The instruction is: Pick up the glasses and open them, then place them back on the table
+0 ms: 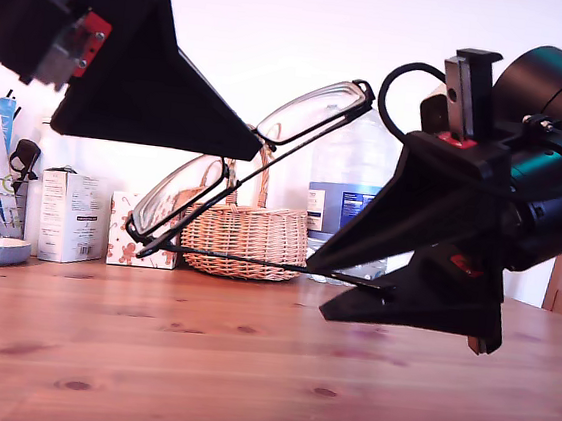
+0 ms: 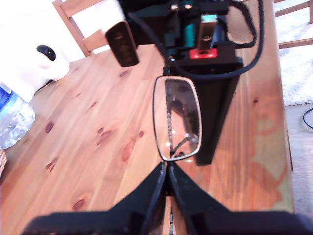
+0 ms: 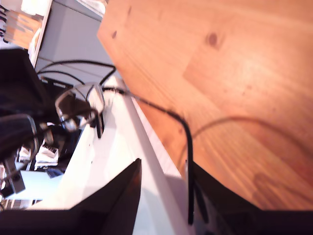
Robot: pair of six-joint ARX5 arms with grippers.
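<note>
The glasses (image 1: 266, 159) were held aloft above the desk (image 1: 244, 368), tilted. My first gripper (image 1: 247, 149) was clenched at the frame's bridge; my second gripper (image 1: 358, 289) pinched one temple arm, swung outward — opening under way, set-down outstanding. Bottle and carton labels were unreadable.
</note>
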